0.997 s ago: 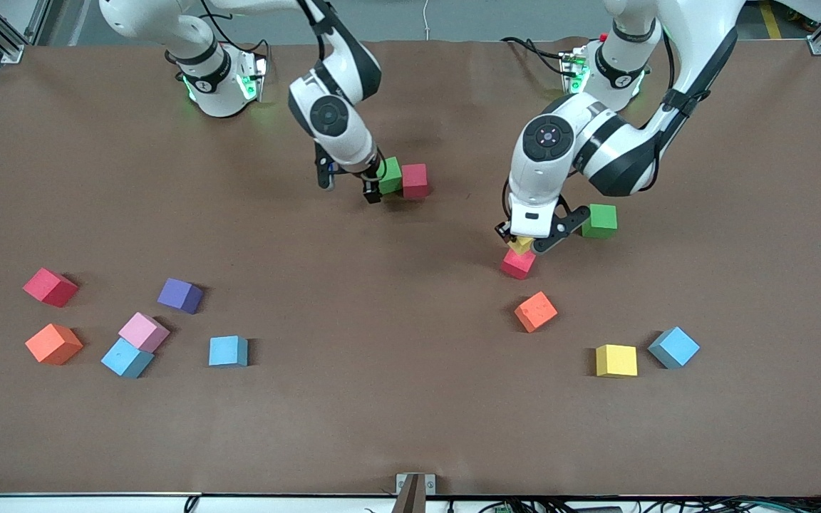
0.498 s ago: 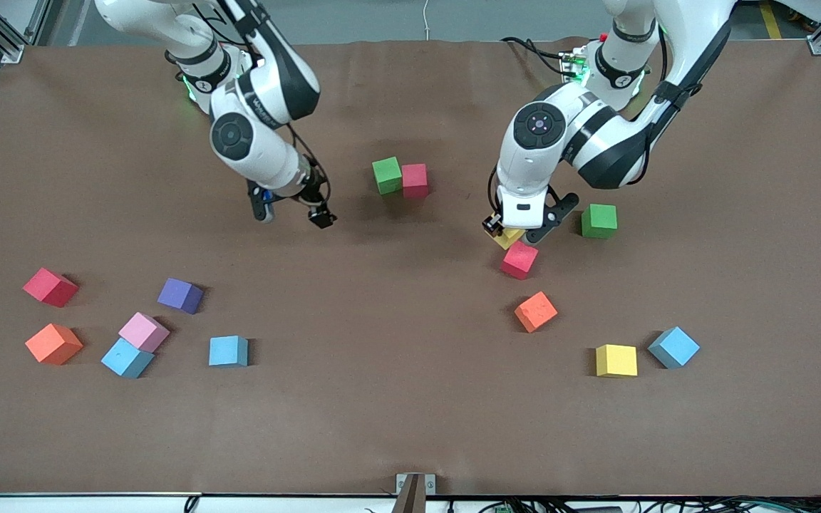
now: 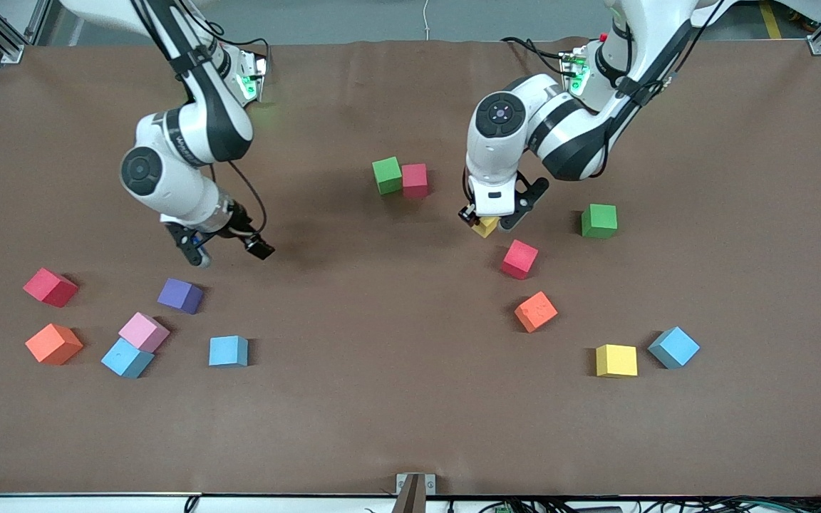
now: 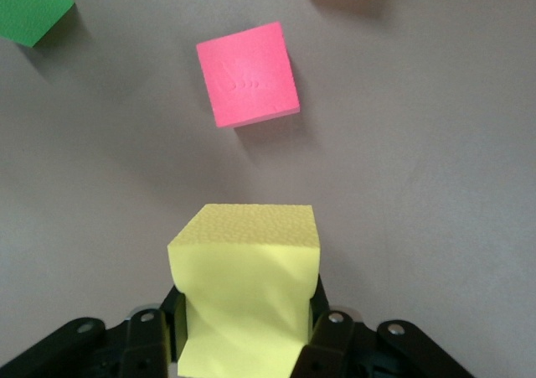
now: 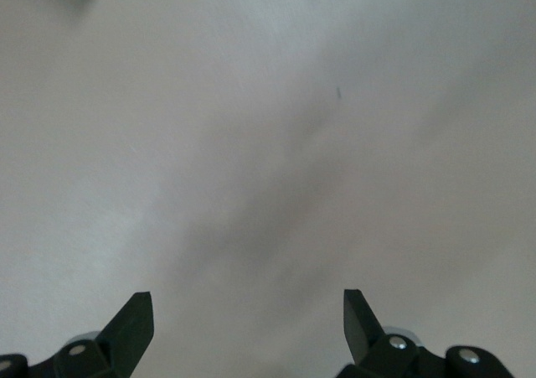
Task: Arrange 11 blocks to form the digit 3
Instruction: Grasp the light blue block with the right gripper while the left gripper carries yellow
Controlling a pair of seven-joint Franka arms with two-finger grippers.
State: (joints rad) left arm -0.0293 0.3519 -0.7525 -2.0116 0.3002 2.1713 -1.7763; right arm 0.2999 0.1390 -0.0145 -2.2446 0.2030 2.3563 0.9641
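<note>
The left gripper is up in the air with its two fingers squeezed on a yellow block, and the left wrist view shows that block pinched between them. It hangs over bare table, near a green block and a red block that sit touching side by side in the middle. A pinkish-red block lies on the table just nearer the front camera than the held block, and an orange block lies nearer again. Another green block sits toward the left arm's end, and a second yellow block and a light blue block sit close together near the front. The right gripper is in the air with its fingers spread wide and nothing in them. It is over bare table near a purple block. Toward the right arm's end lie a red block, an orange block, a pink block touching a light blue block, and one more light blue block.
</note>
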